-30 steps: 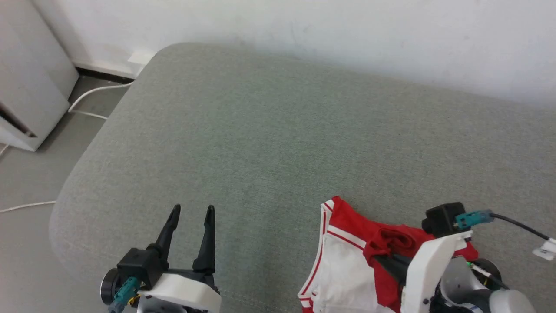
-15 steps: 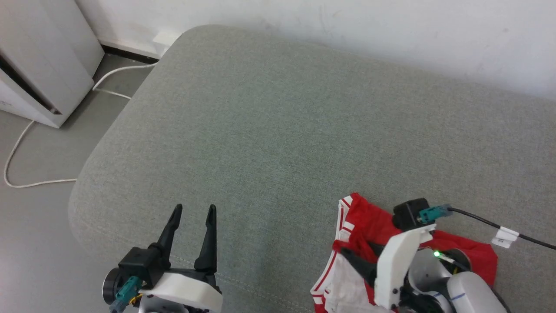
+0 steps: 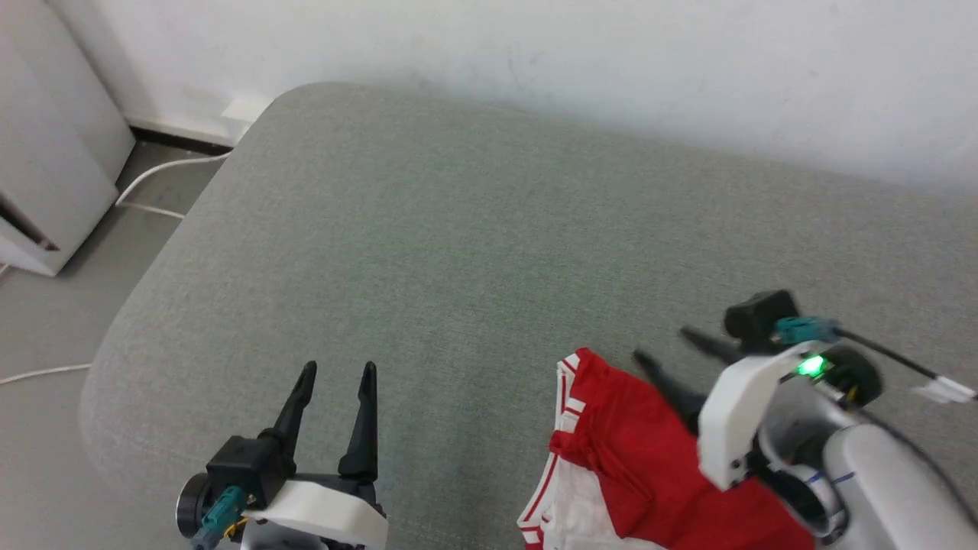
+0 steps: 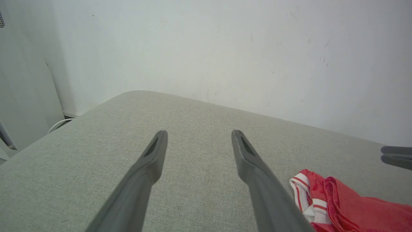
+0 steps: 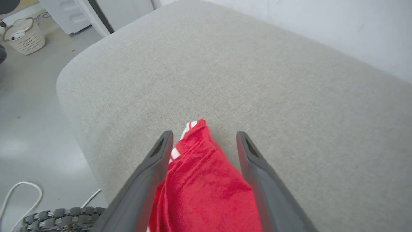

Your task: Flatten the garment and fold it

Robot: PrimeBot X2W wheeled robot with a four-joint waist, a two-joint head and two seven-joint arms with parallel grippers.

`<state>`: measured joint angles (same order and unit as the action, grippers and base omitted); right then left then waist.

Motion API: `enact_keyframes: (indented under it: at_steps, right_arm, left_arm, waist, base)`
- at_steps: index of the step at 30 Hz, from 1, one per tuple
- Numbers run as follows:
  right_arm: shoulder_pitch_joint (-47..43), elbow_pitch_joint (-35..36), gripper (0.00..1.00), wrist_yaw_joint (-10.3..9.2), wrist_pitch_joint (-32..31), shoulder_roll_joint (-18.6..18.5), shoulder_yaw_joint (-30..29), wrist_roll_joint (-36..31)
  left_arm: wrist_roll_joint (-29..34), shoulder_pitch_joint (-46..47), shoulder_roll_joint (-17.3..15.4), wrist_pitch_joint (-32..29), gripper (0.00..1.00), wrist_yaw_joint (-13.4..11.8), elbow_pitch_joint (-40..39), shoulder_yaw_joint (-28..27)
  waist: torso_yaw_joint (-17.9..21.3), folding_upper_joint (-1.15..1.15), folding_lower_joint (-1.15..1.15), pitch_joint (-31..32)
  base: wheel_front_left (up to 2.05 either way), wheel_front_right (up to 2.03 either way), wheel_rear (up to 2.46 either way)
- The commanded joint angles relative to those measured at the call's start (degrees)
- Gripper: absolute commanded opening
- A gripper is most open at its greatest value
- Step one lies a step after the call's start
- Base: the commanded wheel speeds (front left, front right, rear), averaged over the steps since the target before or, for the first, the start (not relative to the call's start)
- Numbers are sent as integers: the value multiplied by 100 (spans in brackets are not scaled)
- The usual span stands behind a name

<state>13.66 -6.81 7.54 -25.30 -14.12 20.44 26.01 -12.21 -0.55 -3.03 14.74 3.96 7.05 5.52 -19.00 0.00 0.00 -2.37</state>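
The garment (image 3: 619, 451) lies crumpled at the near right edge of the grey cushion (image 3: 489, 252), red cloth folded over a white part with red-and-white striped trim. My right gripper (image 3: 661, 344) hovers open just above its far end, fingers pointing up-left. In the right wrist view the red garment (image 5: 202, 180) lies below and between the spread fingers of the right gripper (image 5: 204, 134), which pinch nothing. My left gripper (image 3: 338, 368) is open over bare cushion, well left of the cloth. The left wrist view shows the left gripper (image 4: 199, 132) with the garment (image 4: 338, 199) at lower right.
A white wall (image 3: 611, 61) runs along the cushion's far side. A white cabinet (image 3: 46, 168) and a white cable (image 3: 153, 172) are on the floor to the left. The cushion's rounded left edge (image 3: 114, 359) drops to the floor. A pale basket (image 5: 22, 40) stands on the floor.
The head camera has shifted. My right gripper has come up out of the garment's folds and moved forward, open. The red cloth now lies spread over the white part. The left gripper has kept still.
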Motion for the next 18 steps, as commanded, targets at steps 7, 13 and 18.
enact_keyframes:
  at_steps: [7,13,18]
  right_arm:
    - [279,268,100,-5,1418,-1049,-413,-1115]
    - [-76,447,100,-5,2269,-1109,-1369,-1604]
    - [-744,890,100,-5,2659,-657,-2225,-1855]
  left_arm:
    - [110,-105,15,26,100,38,-62,-136]
    - [111,-157,15,26,100,19,-189,-219]
    - [105,-219,15,26,100,6,-242,-227]
  waist:
    - [562,0,0,284]
    - [879,0,0,277]
    - [1068,0,0,304]
  base:
    - [0,0,0]
    - [0,0,0]
    - [0,0,0]
